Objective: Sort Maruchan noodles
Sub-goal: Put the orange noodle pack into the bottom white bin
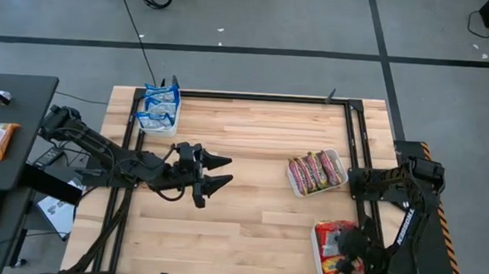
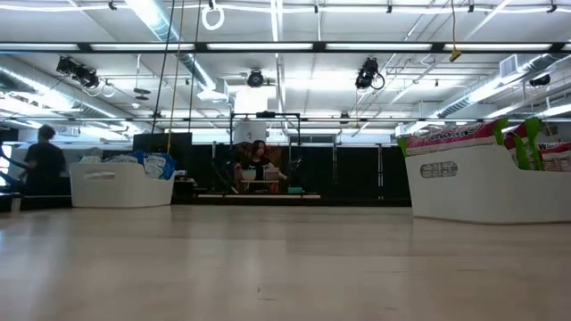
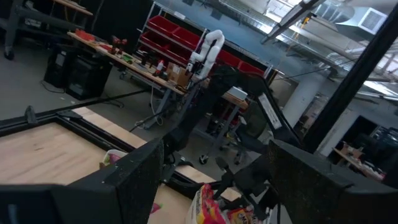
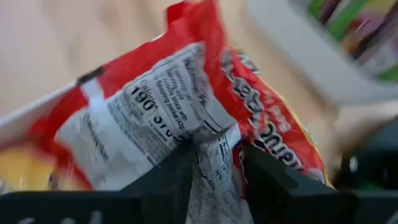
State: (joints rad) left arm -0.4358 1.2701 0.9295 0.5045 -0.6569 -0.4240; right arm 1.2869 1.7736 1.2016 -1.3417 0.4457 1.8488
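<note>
My right gripper (image 4: pixel 214 165) sits over the near-right tray (image 1: pixel 316 243), its fingers parting around a fold of the red noodle packet (image 4: pixel 186 106); I should open fully and lift straight up so nothing snags. Farther off, my left gripper (image 1: pixel 217 171) waits wide open over bare table, with green-pink packets (image 1: pixel 316 171) and blue packets (image 1: pixel 160 106) already in their trays.

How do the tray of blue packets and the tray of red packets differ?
The tray of blue packets sits at the table's far left corner, with no gripper over it; the tray of red packets sits at the near right edge, under the right gripper. The red packets are being handled; the blue packets are not. Both trays are white.
</note>
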